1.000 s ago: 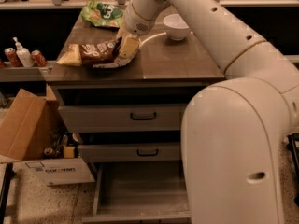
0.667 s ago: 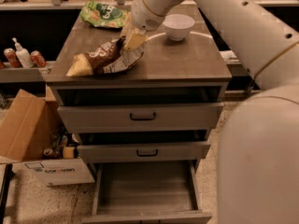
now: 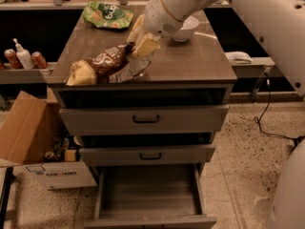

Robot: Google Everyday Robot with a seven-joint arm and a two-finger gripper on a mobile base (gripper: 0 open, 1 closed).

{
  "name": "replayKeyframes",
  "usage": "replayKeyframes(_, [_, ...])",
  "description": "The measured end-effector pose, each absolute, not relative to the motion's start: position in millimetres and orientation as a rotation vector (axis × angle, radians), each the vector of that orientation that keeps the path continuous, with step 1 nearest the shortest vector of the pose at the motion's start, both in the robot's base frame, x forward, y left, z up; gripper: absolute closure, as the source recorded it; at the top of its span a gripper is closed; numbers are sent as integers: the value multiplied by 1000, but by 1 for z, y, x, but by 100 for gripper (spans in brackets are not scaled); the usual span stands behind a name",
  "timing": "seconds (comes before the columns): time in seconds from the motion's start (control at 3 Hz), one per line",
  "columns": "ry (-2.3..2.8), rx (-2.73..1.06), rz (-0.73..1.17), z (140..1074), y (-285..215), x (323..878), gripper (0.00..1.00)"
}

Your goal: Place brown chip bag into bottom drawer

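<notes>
Bag first: the brown chip bag [image 3: 101, 66] sits over the front-left corner of the table top [image 3: 195, 63], its yellow end near the left edge and its other end tilted up toward the middle. The gripper [image 3: 141, 46] is at that raised end, its pale fingers [image 3: 147, 45] closed on the brown chip bag, with the white arm reaching in from the right front. Behind it, a green chip bag [image 3: 107, 14] lies at the back-left corner and a white bowl [image 3: 187, 27] stands near the back edge. Below the front edge are two upper drawers [image 3: 143, 120] with dark handles, and beneath them the bottom drawer [image 3: 147, 192] stands pulled out, its grey floor showing. A cardboard box [image 3: 26, 130] rests on the floor left of the cabinet.
</notes>
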State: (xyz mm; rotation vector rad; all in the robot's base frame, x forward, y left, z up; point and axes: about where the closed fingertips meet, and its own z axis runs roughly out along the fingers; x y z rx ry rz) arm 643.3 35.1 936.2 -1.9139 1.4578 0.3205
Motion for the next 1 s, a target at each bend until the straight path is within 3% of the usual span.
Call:
replayKeyframes(0.33, [1398, -1980, 346, 930, 44, 619, 100])
replayKeyframes(1.0, [1278, -2097, 503, 906, 73, 501, 100])
